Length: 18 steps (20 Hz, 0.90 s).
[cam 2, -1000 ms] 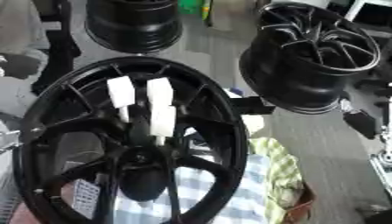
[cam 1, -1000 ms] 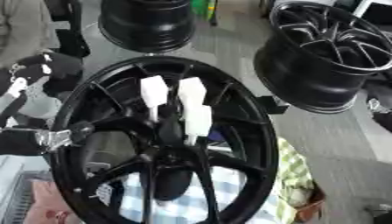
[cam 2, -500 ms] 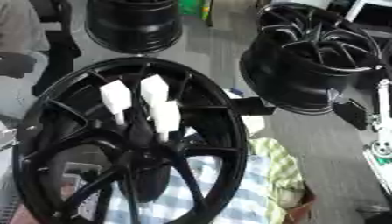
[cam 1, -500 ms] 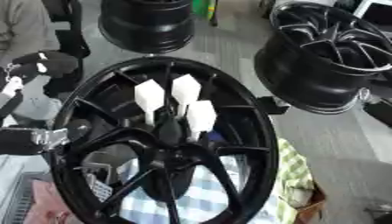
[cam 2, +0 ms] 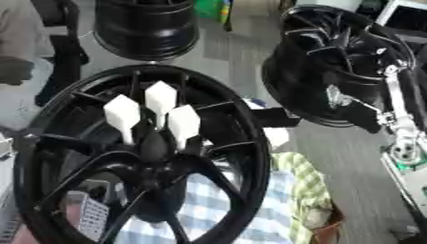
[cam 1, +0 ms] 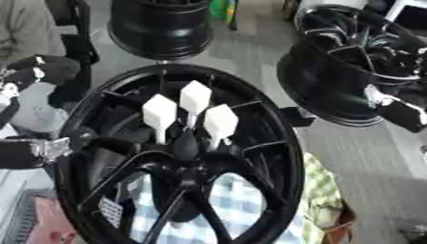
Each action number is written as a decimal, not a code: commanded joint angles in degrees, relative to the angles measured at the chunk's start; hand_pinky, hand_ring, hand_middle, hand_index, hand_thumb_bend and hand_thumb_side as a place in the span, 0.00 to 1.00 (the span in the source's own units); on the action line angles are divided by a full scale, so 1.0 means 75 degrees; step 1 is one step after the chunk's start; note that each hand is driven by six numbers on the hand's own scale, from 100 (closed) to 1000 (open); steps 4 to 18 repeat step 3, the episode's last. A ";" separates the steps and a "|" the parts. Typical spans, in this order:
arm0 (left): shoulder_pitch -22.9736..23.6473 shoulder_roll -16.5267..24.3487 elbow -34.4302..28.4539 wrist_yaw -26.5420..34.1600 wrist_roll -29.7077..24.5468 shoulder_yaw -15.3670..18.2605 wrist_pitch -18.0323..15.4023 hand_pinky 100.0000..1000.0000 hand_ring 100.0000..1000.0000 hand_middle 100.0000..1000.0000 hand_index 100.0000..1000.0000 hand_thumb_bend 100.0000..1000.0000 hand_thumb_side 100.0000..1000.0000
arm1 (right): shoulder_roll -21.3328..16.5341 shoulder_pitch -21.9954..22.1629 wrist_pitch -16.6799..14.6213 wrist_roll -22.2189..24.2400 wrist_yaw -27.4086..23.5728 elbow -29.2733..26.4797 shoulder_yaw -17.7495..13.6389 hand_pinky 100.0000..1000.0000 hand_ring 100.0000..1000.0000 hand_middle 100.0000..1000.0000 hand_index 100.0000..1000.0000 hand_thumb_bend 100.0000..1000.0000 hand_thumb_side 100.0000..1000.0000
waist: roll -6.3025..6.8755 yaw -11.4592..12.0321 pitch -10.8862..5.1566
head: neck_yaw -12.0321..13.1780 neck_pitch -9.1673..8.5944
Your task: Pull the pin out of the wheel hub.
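White pins [cam 1: 194, 100] fanned slightly apart, still seated in wheel hub [cam 1: 279, 157], right of left hand [cam 1: 33, 71]; can't tell its grip.

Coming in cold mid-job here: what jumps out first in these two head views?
A big black wheel fills the lower centre, with three white pins fanning up from its hub. Two more black wheels sit behind it, one at the far centre and one on the right. Part of the left hand shows at the big wheel's left rim, and checked cloth shows through the spokes.
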 commanded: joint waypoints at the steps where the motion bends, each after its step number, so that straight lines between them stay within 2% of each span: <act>1: -0.0093 0.0104 -0.0127 0.0099 0.0064 0.0101 0.0014 0.72 0.75 0.77 0.84 0.49 0.58 | -0.0324 -0.0126 -0.0057 0.0204 -0.0203 -0.0404 0.0148 0.66 0.74 0.76 0.92 0.15 0.21 | 0.0052 0.0010 -0.0066 | -0.0013 -0.0098; 3: -0.0099 0.0097 -0.0127 0.0122 0.0068 0.0102 0.0017 0.72 0.75 0.77 0.84 0.49 0.58 | -0.0332 -0.0152 -0.0095 0.0299 -0.0307 -0.0542 0.0264 0.65 0.73 0.76 0.91 0.14 0.20 | 0.0050 0.0024 -0.0060 | -0.0019 -0.0113; 18: -0.0099 0.0097 -0.0127 0.0122 0.0068 0.0102 0.0017 0.72 0.75 0.77 0.84 0.49 0.58 | -0.0332 -0.0152 -0.0095 0.0299 -0.0307 -0.0542 0.0264 0.65 0.73 0.76 0.91 0.14 0.20 | 0.0050 0.0024 -0.0060 | -0.0019 -0.0113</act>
